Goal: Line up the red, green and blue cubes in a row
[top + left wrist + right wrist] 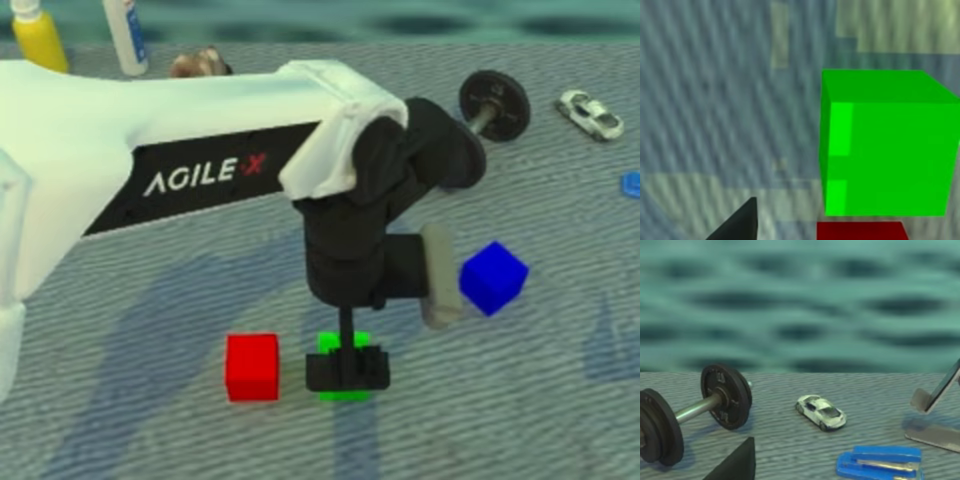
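Left gripper down over green cube, near front-centre of table. Fingers clear of cube, dark bar across its top. Left wrist view: green cube close up, red cube edge next to it. Red cube sits just left of green, small gap between. Blue cube apart, right of and behind green, tilted out of line. Right arm out of top view; its wrist camera faces dumbbell, toy car, blue stapler.
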Tool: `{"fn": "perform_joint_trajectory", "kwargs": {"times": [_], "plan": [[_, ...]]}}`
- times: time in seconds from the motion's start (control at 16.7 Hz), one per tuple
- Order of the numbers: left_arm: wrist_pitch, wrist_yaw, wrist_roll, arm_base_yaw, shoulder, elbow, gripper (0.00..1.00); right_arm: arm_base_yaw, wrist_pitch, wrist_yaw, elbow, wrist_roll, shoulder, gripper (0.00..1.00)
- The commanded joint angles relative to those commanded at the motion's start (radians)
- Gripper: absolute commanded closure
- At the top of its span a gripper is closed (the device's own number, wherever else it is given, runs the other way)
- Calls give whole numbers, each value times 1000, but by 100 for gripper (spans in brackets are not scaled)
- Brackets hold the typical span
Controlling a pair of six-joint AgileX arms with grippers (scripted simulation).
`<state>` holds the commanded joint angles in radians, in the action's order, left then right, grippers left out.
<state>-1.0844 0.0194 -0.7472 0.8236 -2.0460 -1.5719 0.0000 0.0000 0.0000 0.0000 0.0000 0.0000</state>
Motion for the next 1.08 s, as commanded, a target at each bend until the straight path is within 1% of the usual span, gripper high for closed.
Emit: {"fn": "perform_joint_trajectory", "kwargs": {"times": [0.18,0.42,0.54,0.78,0.9,1.08], "plan": [[-49,-1,2,-7,23,-34,0,0,0,0,0,0,0,0],[-47,0,2,-2,19,-32,0,0,0,0,0,0,0,0],[-29,-2,15,-20,48,-4,0,10,-22,-2,30,-5,30,0],[74,-9,83,-116,231,155,0,55,-142,-3,210,-31,220,0],[153,-13,133,-185,383,278,0,87,-230,-1,344,-50,378,0],[297,-20,229,-308,672,509,0,142,-388,1,572,-85,687,0]]}}
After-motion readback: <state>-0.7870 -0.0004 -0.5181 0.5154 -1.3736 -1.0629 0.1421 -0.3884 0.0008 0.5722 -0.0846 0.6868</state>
